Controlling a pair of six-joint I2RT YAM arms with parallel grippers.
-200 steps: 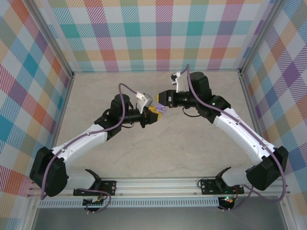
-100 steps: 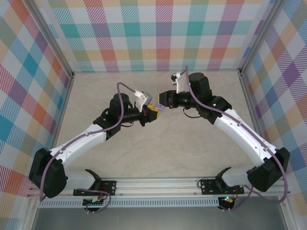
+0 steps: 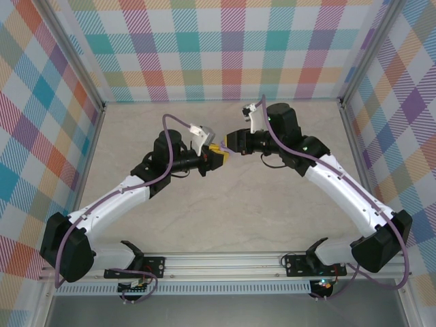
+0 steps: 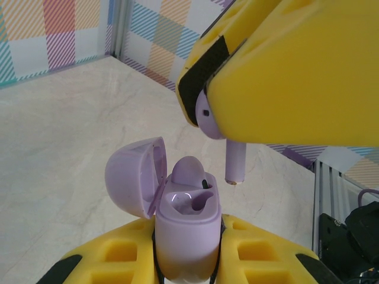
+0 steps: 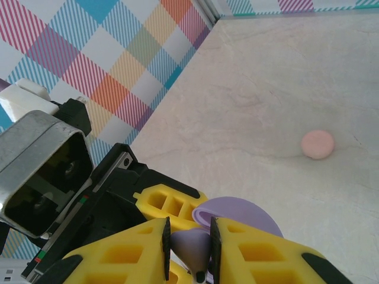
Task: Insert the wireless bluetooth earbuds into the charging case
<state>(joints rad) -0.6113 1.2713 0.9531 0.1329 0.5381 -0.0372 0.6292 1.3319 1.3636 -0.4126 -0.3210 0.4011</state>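
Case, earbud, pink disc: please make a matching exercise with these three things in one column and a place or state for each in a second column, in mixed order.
Column one:
1. case
2. earbud
3. pink disc

Column two:
A. lies on the table, apart from both grippers
B. held in the left gripper, lid open
C. held in the right gripper, close to the case

Right pairs: 1-B, 2-C, 3-A

A pale, marble-veined table carries a small pink round disc lying flat.
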